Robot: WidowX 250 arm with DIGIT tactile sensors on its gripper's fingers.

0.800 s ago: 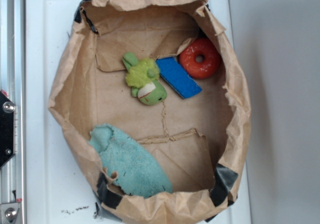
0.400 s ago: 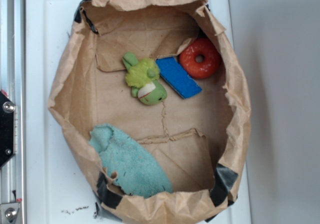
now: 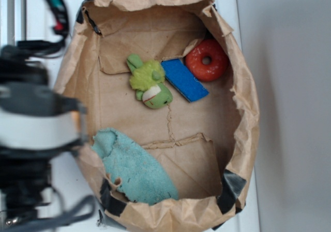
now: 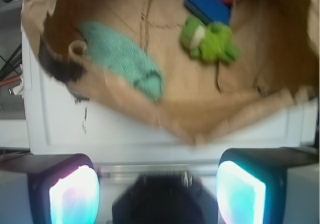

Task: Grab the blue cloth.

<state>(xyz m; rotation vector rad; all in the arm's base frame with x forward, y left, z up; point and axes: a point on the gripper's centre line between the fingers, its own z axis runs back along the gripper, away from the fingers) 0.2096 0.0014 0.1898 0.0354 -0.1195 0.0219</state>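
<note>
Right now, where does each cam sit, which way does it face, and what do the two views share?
Exterior: overhead, looking straight down into the crumpled brown paper bag; the blurred arm shows at left.
Wrist: on the gripper, outside the bag, looking across its near edge; both glowing fingertip pads show, spread apart.
Shared: teal terry cloth, green plush toy, stiff blue rectangle.

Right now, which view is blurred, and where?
Exterior: the arm at the left edge is smeared by motion; paper bag, blue cloth and green plush toy are sharp. Wrist: whole frame soft, cloth and toy fuzzy; gripper pads glow with glare.
</note>
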